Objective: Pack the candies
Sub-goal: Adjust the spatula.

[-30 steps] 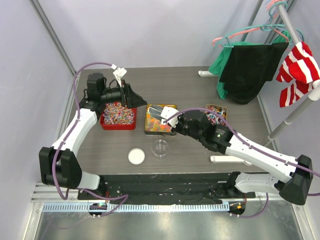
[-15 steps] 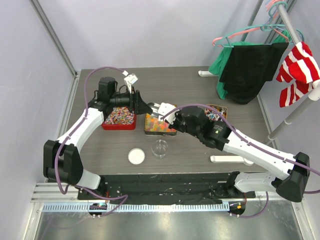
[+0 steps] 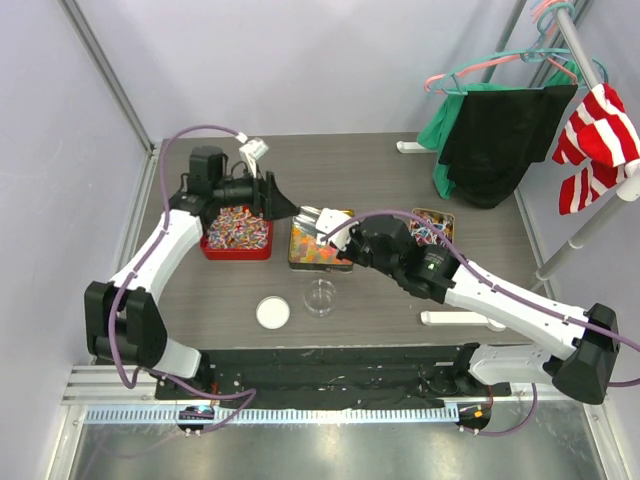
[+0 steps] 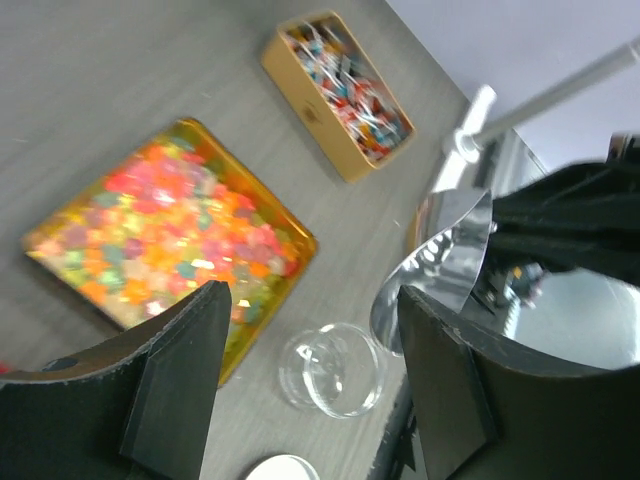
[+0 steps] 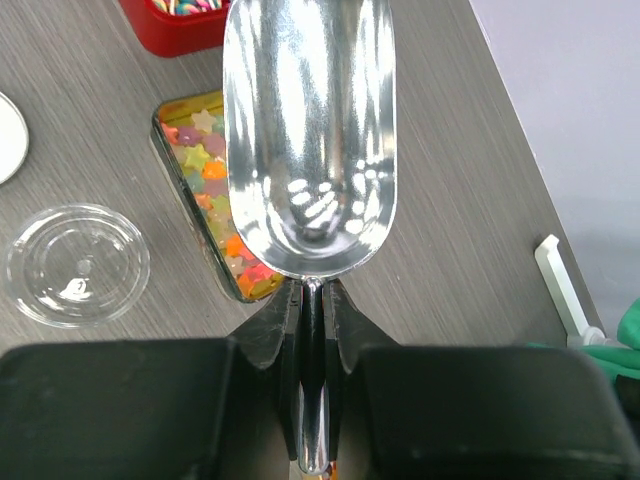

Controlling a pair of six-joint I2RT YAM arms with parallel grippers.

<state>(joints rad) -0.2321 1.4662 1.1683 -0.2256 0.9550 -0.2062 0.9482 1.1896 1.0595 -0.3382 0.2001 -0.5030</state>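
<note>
1. Candies [image 5: 200, 155]: glossy star-shaped gummies in orange, yellow and pink fill a shallow gold tin [image 5: 193, 205] just below the right gripper [image 5: 310, 335]. Wrapped ones fill a red tray [image 3: 236, 228] just beside the left gripper [image 4: 310, 375].
2. The right gripper is clamped on the handle of a polished metal scoop [image 5: 310, 130]. Its smooth oval bowl is empty and hangs over the tin.
3. The left gripper's jaws are spread wide and hold nothing.
4. A clear round cup [image 5: 77, 263] stands empty on the grey wood-grain table [image 3: 380, 170], to the left of the right gripper.
5. The step in hand is probably scooping. The next move calls for dipping the scoop's lip into the gummies, then levelling it to carry them to the cup.
</note>
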